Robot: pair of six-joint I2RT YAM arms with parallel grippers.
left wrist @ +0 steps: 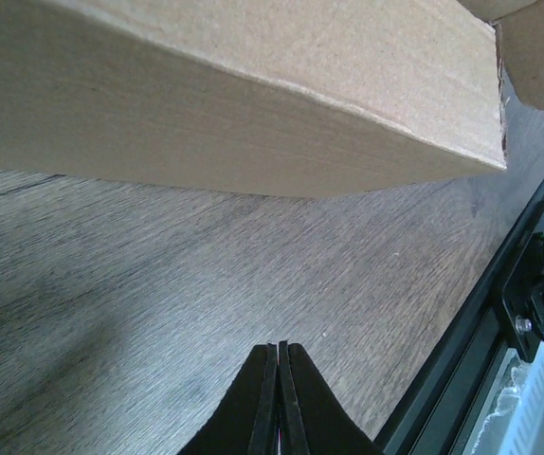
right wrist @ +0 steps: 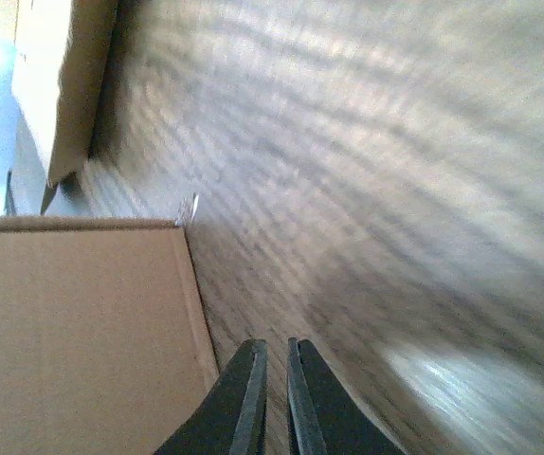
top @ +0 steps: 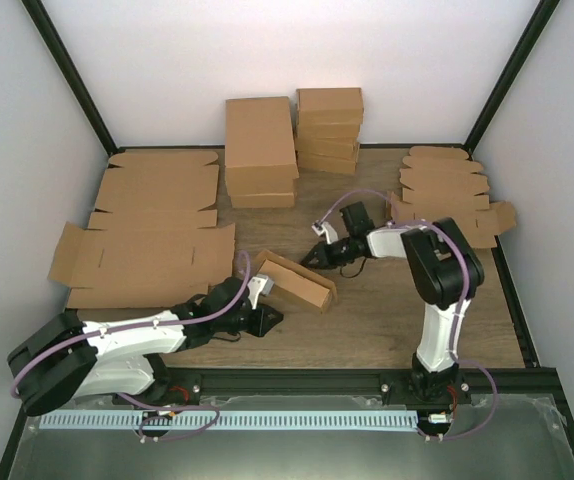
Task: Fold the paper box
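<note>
While the paper box [top: 297, 282] lies between them, left fingers [left wrist: 262, 408] sit closed and right fingers [right wrist: 242, 403] nearly closed, both empty.

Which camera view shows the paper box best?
The top external view: the whole paper box is visible there. The left wrist view shows only one long side, close up; the right wrist view shows only one flat face with a corner.

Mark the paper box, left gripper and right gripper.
paper box [top: 302, 282]: top view, middle of its body.
left gripper [left wrist: 279, 353]: left wrist view, between fingertips.
right gripper [right wrist: 277, 349]: right wrist view, between fingertips.
</note>
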